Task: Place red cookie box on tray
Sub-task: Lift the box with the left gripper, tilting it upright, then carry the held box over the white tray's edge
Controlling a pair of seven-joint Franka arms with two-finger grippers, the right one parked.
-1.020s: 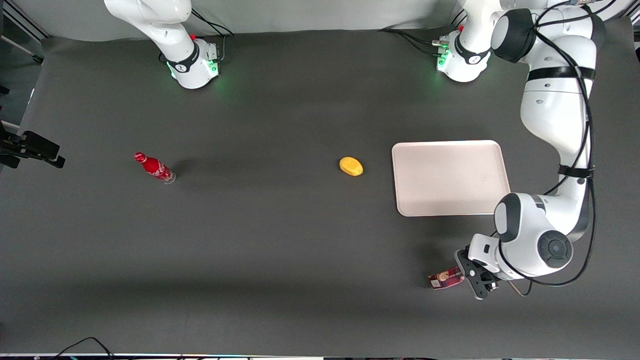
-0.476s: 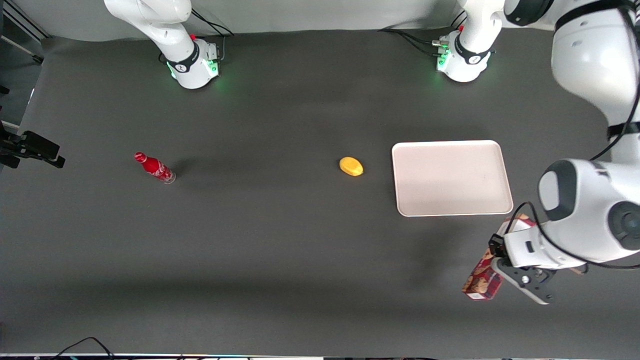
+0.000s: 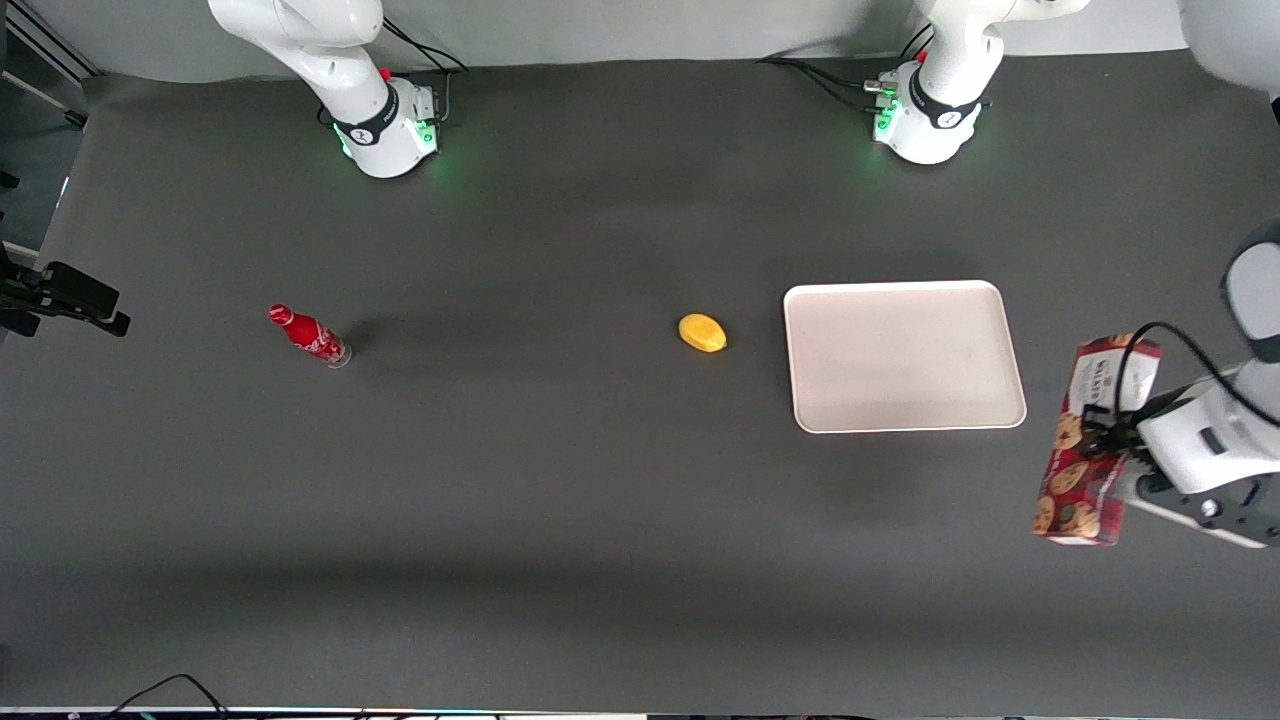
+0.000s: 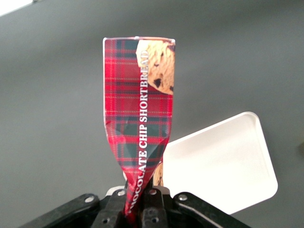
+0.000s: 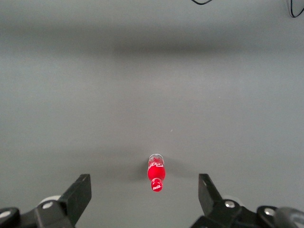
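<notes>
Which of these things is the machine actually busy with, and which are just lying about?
In use:
- long dark-red tartan cardboard cookie box, clamped in the left arm's tool, held above the table
- large flat pale pink tray, nothing on it

Lying about:
- small red bottle
- yellow oval object

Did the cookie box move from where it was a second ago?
Yes. The red cookie box, pinched in the pincer, has been lifted off the table and now hangs beside the tray, which stayed put, at the working arm's end.
</notes>
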